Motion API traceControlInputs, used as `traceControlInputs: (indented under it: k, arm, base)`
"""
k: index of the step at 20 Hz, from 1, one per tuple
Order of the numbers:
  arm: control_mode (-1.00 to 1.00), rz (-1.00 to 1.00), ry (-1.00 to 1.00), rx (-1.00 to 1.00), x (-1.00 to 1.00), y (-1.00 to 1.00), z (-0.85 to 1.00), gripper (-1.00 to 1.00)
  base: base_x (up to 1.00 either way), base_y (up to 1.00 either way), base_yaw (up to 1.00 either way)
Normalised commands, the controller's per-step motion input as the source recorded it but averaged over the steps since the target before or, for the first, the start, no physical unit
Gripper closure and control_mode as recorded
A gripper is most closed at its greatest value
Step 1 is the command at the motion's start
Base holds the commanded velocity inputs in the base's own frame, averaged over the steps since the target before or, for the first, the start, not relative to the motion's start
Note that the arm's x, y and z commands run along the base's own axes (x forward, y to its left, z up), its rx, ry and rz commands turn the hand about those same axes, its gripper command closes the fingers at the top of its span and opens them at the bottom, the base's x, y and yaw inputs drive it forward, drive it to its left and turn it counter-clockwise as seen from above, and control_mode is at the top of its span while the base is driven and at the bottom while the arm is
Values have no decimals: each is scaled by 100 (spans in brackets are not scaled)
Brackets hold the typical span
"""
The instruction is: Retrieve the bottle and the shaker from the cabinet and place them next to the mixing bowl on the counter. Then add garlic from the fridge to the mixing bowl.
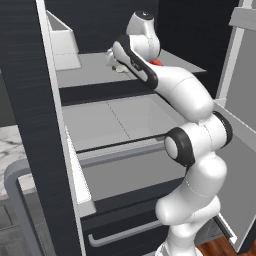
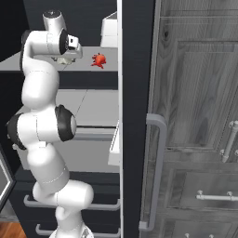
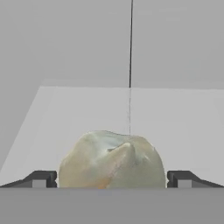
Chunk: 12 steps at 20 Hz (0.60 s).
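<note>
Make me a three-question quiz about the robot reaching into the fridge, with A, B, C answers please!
1. Where is the garlic?
A. Between the two fingertips of the gripper, on the fridge shelf
B. On the floor
C. On top of the fridge door

2. What colour is the small thing lying on the shelf beside the arm?
A. Blue
B. Red
C. Black

3. How is the gripper?
A. Shut tight with nothing in it
B. Open, with the fingertips apart on either side of the garlic
C. Holding a spoon

Answers:
1 A, the hand view shows the garlic on the shelf with a fingertip at each side.
2 B, the right base view shows it bright red.
3 B, the fingertips stand wide, clear of the garlic.
</note>
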Motion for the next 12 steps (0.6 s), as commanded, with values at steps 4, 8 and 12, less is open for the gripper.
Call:
traceControlInputs:
  k: [4, 8, 12]
  arm:
    - [-100, -8, 0, 0, 12, 0, -13, -100]
    - [-100, 0, 0, 0, 0, 0, 0, -100]
    - [-100, 0, 0, 0, 0, 0, 0, -100]
  base:
    - [0, 0, 0]
    - [0, 0, 0]
    - [0, 0, 0]
